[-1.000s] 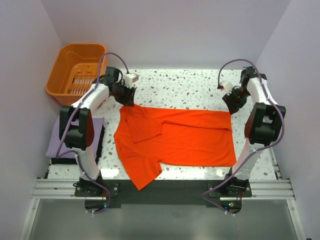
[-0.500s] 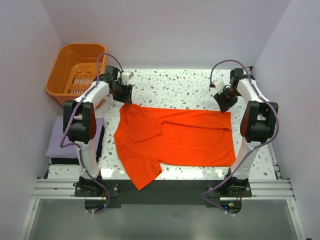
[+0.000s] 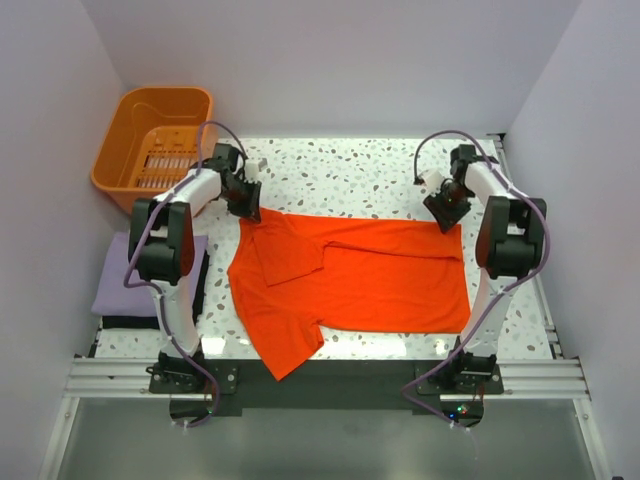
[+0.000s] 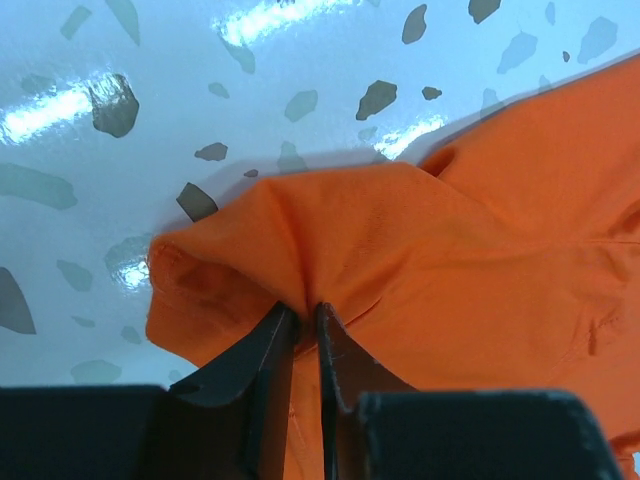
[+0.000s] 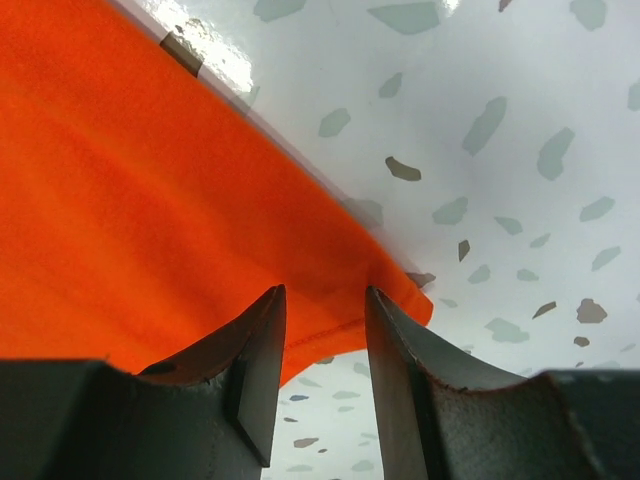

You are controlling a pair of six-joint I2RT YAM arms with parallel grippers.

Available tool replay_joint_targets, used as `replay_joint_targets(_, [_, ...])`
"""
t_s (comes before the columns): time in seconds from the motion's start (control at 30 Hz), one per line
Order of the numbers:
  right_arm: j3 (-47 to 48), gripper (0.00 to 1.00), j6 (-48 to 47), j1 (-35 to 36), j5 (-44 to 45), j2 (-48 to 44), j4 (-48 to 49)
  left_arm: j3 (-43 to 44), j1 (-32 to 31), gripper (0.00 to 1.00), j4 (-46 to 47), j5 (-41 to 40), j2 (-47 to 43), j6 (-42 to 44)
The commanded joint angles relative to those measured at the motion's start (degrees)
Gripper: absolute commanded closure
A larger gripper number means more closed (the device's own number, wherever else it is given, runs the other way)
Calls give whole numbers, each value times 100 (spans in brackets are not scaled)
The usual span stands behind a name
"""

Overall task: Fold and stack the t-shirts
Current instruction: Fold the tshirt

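Observation:
The bright orange-red t-shirt (image 3: 370, 275) lies spread on the speckled table, one sleeve folded in at its left part. My left gripper (image 3: 249, 210) is at the shirt's far left corner and is shut on a bunched fold of the cloth (image 4: 480, 230), its own jaws (image 4: 305, 315) nearly touching. My right gripper (image 3: 446, 220) is at the far right corner, open, with the hemmed corner (image 5: 130, 180) lying between its jaws (image 5: 325, 300). The pale lavender t-shirt (image 3: 112, 275) lies folded at the table's left edge, partly hidden by the left arm.
An orange slotted plastic basket (image 3: 130, 120) stands at the far left corner, just behind the left arm. Pale walls close in the left, right and back. Speckled tabletop (image 3: 350, 175) shows beyond the shirt's far edge.
Both grippers have come down and inward onto the shirt's far corners, the right one moving left. The left jaws have closed on the cloth. The shirt has not shifted.

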Motion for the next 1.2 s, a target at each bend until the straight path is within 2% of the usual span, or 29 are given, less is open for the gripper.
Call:
replay_joint_targets(0.0, [440, 59, 387, -156, -113, -372, -396, -76, 28, 82, 47, 196, -229, 13])
replay_joint_targets(0.1, [538, 58, 318, -279, -377, -627, -942, -76, 28, 86, 47, 196, -229, 40])
replay_joint_targets(0.3, [-287, 57, -745, -289, -378, -1251, -1373, -59, 28, 95, 12, 223, -273, 57])
replay_joint_targets(0.43, [-840, 55, -957, -280, -220, -1435, -1050, -85, 63, 100, -84, 188, -299, 75])
replay_joint_targets(0.7, [-1518, 53, -1212, 9, 43, -1638, -452, -252, 186, 100, -286, 196, -449, -22])
replay_joint_targets(1.03, [-1809, 54, -1527, 142, 396, -1595, -3, -182, 195, 100, -304, 258, -317, 5])
replay_joint_targets(1.17, [-2029, 55, -1695, 230, 799, -1533, 471, -120, 195, 100, -304, 275, -220, 5])
